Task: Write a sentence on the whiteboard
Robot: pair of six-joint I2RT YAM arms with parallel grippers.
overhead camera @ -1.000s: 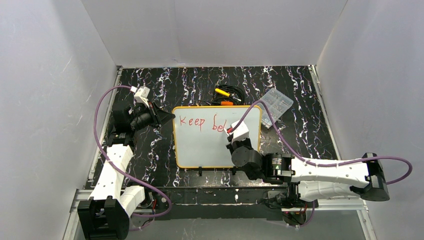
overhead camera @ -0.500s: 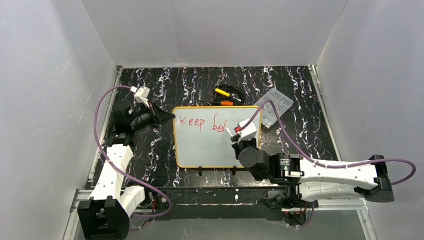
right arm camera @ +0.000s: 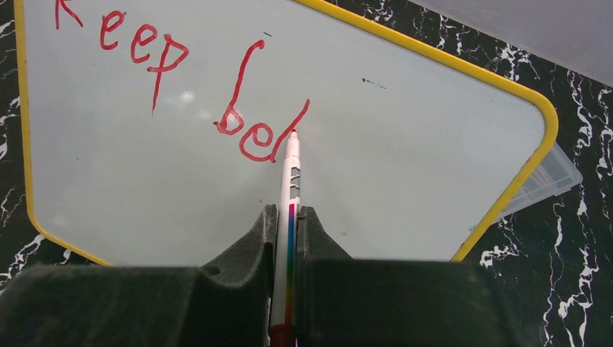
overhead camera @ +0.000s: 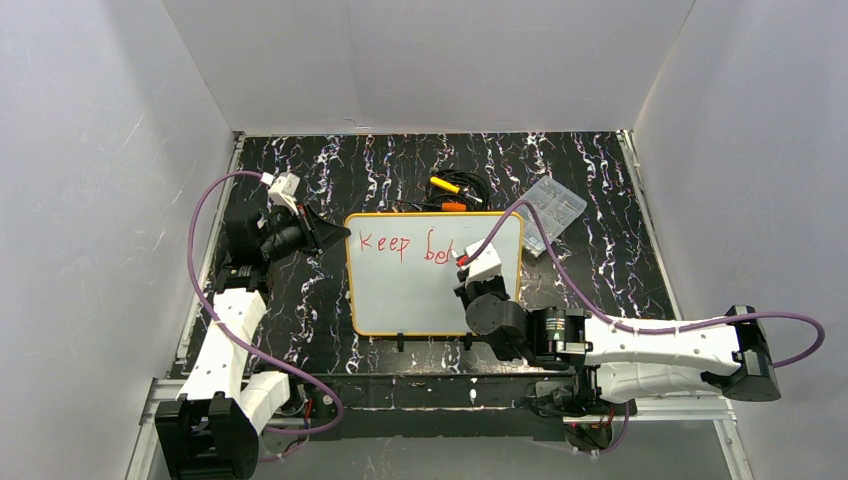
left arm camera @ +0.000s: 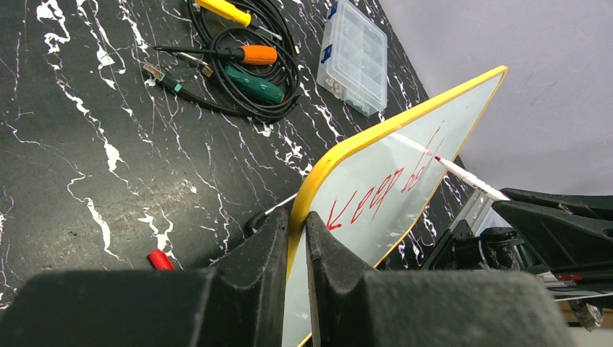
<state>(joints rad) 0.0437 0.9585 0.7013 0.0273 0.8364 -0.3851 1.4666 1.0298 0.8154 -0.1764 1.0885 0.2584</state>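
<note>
The whiteboard (overhead camera: 420,295) stands on the black marbled table, with a yellow rim. The sentence (overhead camera: 400,247) reads "Keep bel" in red at its top. My left gripper (overhead camera: 335,235) is shut on the board's left rim (left arm camera: 329,163), one finger on each face. My right gripper (overhead camera: 470,270) is shut on a white marker (right arm camera: 291,173) with a rainbow stripe. The marker's red tip is beside the middle of the "l" in the lettering (right arm camera: 246,116). The marker also shows in the left wrist view (left arm camera: 466,176), close to the writing (left arm camera: 376,191).
A clear plastic box (overhead camera: 553,208) lies past the board's far right corner. Screwdrivers and black cables (overhead camera: 452,193) lie just behind the board. A small red cap (left arm camera: 160,259) lies on the table near my left fingers. White walls close in three sides.
My right gripper swung to the right with the marker, then came back left and down. The "l" stroke now stands after "be". The left arm has not moved.
</note>
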